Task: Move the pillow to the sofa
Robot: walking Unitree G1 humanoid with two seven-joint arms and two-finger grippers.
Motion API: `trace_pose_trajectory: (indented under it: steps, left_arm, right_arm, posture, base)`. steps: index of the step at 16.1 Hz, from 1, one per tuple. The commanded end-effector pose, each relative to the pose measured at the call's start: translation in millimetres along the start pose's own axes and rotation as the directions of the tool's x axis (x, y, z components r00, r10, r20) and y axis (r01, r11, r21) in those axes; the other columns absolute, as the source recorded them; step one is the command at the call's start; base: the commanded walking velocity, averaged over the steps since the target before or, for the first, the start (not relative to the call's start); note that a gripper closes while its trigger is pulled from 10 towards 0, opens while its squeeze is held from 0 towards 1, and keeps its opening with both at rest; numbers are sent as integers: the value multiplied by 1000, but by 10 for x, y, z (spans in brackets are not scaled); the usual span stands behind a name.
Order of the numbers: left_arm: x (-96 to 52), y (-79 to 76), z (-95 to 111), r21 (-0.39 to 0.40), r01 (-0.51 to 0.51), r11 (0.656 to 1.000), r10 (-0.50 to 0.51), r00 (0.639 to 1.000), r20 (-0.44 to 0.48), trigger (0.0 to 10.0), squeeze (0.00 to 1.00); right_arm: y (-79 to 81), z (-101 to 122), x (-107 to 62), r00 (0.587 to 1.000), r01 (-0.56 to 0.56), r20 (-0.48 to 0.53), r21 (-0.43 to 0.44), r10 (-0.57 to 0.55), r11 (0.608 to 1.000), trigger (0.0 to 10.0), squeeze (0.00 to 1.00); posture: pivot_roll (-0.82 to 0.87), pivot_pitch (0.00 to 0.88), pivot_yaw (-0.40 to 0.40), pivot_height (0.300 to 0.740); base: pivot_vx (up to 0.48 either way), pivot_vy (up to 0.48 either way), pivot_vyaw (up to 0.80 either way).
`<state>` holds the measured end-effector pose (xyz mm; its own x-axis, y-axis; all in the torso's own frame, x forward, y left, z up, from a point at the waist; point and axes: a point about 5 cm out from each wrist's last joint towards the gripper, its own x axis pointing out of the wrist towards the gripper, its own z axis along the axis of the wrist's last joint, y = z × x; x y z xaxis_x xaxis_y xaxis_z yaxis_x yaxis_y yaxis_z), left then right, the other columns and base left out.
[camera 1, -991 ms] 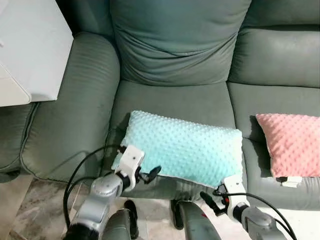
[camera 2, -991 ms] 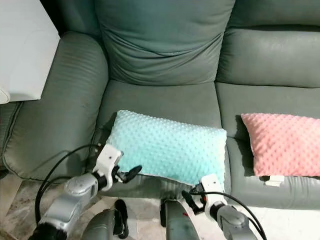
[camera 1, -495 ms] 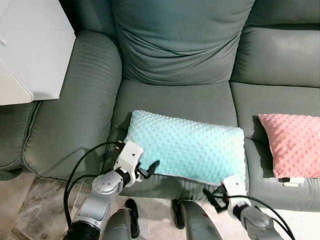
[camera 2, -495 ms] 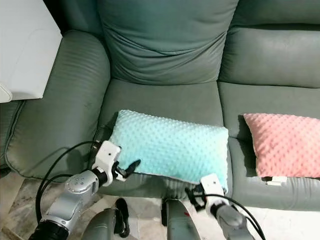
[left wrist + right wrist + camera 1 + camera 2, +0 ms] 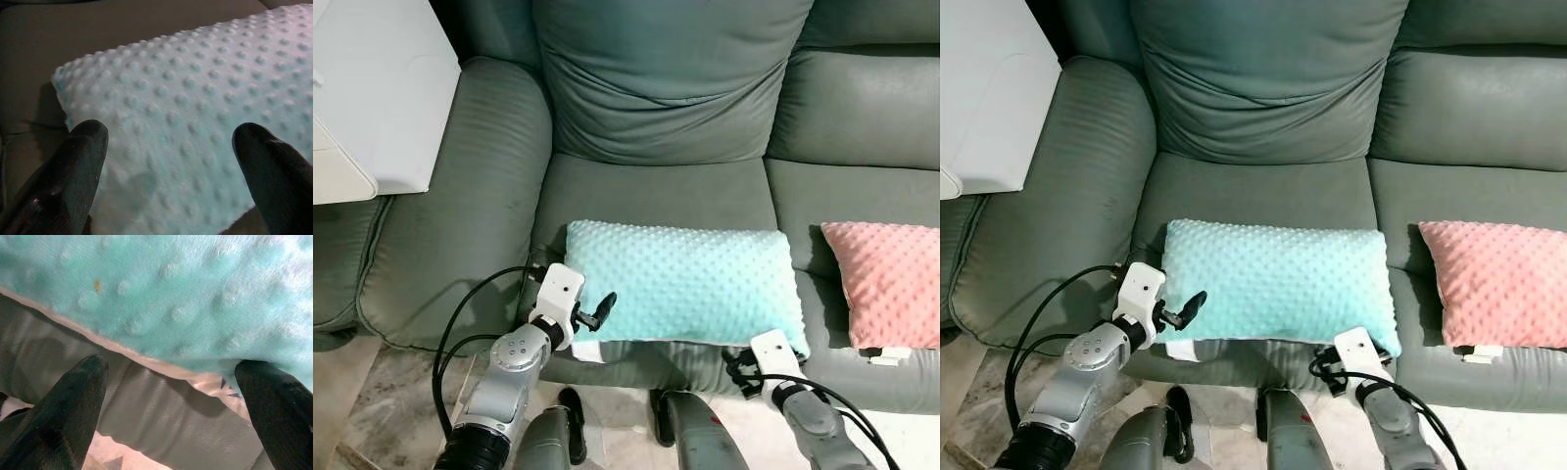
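A teal dotted pillow point(image 5: 680, 284) lies flat and level on the grey-green sofa's left seat cushion point(image 5: 656, 196), its front edge overhanging the seat front. My left gripper point(image 5: 597, 311) stands open at the pillow's front left corner, and in the left wrist view the pillow point(image 5: 195, 112) lies just beyond the spread fingers point(image 5: 78, 161). My right gripper point(image 5: 736, 367) is open below the pillow's front right corner; in the right wrist view the pillow's underside point(image 5: 186, 289) and white seam hang over the sofa front point(image 5: 161, 416).
A pink dotted pillow point(image 5: 886, 284) lies on the right seat cushion. The sofa's wide left armrest point(image 5: 460, 215) borders a white table point(image 5: 372, 88) at the far left. Tiled floor point(image 5: 372, 411) shows in front of the sofa.
The pillow, tilted before, now lies level with its right end further back. The left gripper moved to its left corner. The right gripper moved in under its right corner.
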<state>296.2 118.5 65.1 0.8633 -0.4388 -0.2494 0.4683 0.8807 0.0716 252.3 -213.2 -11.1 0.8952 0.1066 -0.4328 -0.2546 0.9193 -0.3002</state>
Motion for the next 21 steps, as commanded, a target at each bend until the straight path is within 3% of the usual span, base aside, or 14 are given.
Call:
trace_pose_trajectory:
  steps: [1, 4, 6, 8, 11, 13, 15, 17, 21]
  left_arm:
    - [-43, 4, -121, -12, -13, 1000, 13, 999, -37, 10000, 0]
    - [-46, 5, -130, -13, -23, 1000, 22, 999, -38, 10000, 0]
    - [-68, -25, -178, -50, 28, 998, -33, 996, -84, 10000, 0]
    - [-194, -67, -270, -56, 150, 987, -157, 973, -169, 10000, 0]
    - [-425, 104, -320, -10, 162, 987, -160, 960, -232, 10000, 0]
    - [-650, 157, -400, -11, 213, 977, -205, 922, -329, 10000, 0]
    - [-847, 54, -644, -37, 296, 954, -279, 843, -460, 10000, 0]
    - [-823, -10, -773, -21, 286, 958, -261, 839, -477, 10000, 0]
    - [-682, -6, -978, 1, 170, 985, -143, 832, -535, 10000, 0]
  right_arm:
    - [41, -155, -71, 999, -4, -50, -9, 3, 1000, 10000, 0]
    - [24, -135, -58, 999, 32, -42, -55, -34, 998, 10000, 0]
    - [30, -137, -53, 999, 30, -40, -54, -32, 998, 10000, 0]
    - [59, -152, -61, 999, 0, -42, -42, -2, 999, 10000, 0]
    - [80, -204, -94, 999, -7, -52, -44, 5, 999, 10000, 0]
    - [116, -233, -110, 998, -21, -58, -42, 19, 999, 10000, 0]
    - [170, -237, -100, 997, -37, -66, -38, 34, 999, 10000, 0]
    - [210, -210, -79, 997, -43, -60, -36, 40, 998, 10000, 0]
    - [230, -131, -45, 999, -33, -35, -10, 33, 999, 10000, 0]
  posture:
    - [-120, 415, 31, 740]
    - [-125, 412, 30, 740]
    - [-126, 410, 31, 740]
    - [-125, 408, 32, 740]
    - [-114, 407, 37, 740]
    - [-104, 405, 39, 740]
    - [-90, 402, 41, 740]
    - [-97, 405, 38, 740]
    - [-118, 423, 29, 740]
  base:
    - [0, 0, 0]
    - [0, 0, 0]
    - [0, 0, 0]
    - [0, 0, 0]
    - [0, 0, 0]
    - [0, 0, 0]
    - [0, 0, 0]
    - [0, 0, 0]
    - [0, 0, 0]
